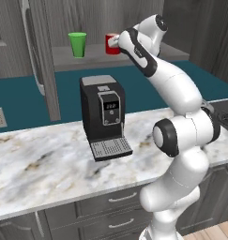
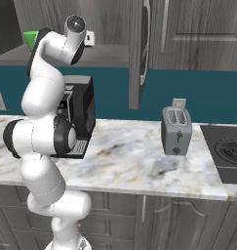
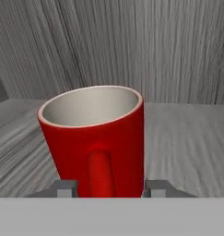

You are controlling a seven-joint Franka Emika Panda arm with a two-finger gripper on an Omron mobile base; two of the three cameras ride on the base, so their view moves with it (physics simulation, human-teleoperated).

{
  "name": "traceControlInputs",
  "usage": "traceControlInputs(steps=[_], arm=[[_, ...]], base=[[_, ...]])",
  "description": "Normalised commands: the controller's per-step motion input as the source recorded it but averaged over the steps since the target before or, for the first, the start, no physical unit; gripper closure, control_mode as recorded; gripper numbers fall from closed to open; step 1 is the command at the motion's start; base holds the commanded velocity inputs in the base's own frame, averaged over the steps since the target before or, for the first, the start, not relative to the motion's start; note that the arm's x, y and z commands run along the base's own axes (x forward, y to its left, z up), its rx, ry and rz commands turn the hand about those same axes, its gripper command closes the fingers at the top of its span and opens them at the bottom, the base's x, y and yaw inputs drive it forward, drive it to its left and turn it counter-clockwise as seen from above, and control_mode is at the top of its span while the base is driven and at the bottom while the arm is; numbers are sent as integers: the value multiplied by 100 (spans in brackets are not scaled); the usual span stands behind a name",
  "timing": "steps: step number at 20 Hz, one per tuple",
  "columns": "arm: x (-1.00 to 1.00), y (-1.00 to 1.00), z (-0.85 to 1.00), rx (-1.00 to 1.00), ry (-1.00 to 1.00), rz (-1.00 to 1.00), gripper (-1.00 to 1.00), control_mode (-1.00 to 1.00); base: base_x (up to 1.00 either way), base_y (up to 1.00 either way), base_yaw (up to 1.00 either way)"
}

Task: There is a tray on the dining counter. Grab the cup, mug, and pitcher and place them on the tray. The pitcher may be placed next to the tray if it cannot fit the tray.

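The red mug [image 3: 92, 138] stands upright on a grey wooden ledge [image 3: 187, 138], with its handle facing the hand camera. My gripper [image 3: 111, 186] has a fingertip on each side of the mug's handle, in front of it, so it is open and not yet holding the mug. From the left base view the mug [image 1: 110, 44] is at the end of my outstretched arm, with the gripper [image 1: 116, 43] close to it. The green cup [image 1: 78, 44] stands upright on the same ledge, to the left of the mug; its rim [image 2: 31, 36] peeks out behind my arm. The tray, the pitcher and the dining counter are out of view.
A black coffee machine [image 1: 103, 115] stands on the marbled worktop [image 1: 40, 164] below the ledge. A grey toaster [image 2: 176, 129] and a stove [image 2: 232, 149] are to the right. A tall door with a long handle [image 1: 33, 51] hangs left of the ledge.
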Motion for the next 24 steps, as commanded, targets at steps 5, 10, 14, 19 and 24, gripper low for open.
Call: traceControlInputs(steps=[5,10,14,19,24], arm=[[-10,0,3,0,-3,0,100,-100],[-96,0,35,0,-21,0,100,-100],[-100,0,26,0,-14,0,100,-100],[-100,0,0,0,-7,0,100,-100],[-100,0,0,1,0,0,100,-100]], base=[[0,0,0],[0,0,0],[0,0,0],[0,0,0],[0,0,0]])
